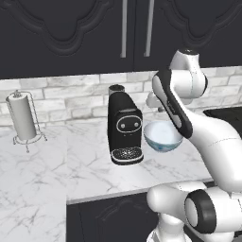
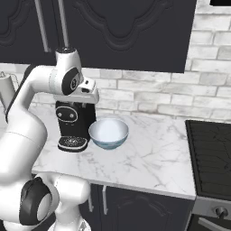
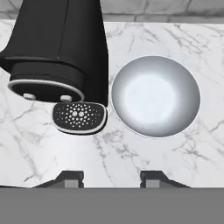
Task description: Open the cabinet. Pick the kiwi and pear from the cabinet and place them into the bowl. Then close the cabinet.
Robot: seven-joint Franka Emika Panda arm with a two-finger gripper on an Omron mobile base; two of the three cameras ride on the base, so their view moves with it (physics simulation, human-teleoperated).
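My claw (image 3: 111, 177) hangs above the counter and looks straight down. In the hand view its two dark fingertips (image 3: 70, 178) stand apart with a gap between them, and nothing is between them, so the claw is partly open and it holds nothing. Under the fingertips there is only bare marble counter (image 3: 144, 162).

A little further from the tips is the bowl (image 3: 155, 96), round and white, and its inside is empty. Just beside it, on its left in the hand view, stands the black coffee machine (image 3: 61, 52) with its dotted drip tray (image 3: 79, 117). The two look very close, but I cannot tell if they touch.

In the left base view my arm (image 1: 177, 106) bends over the bowl (image 1: 162, 136) and hides part of it. Above, the cabinet (image 1: 71, 33) is on the wall with both doors closed, and its two silver bar handles (image 1: 124, 28) are side by side at the middle. The kiwi and the pear I cannot see. At the left of the counter a paper towel holder (image 1: 22, 118) stands upright near the brick wall. In the right base view a dark stovetop (image 2: 212, 153) lies at the right of the counter.
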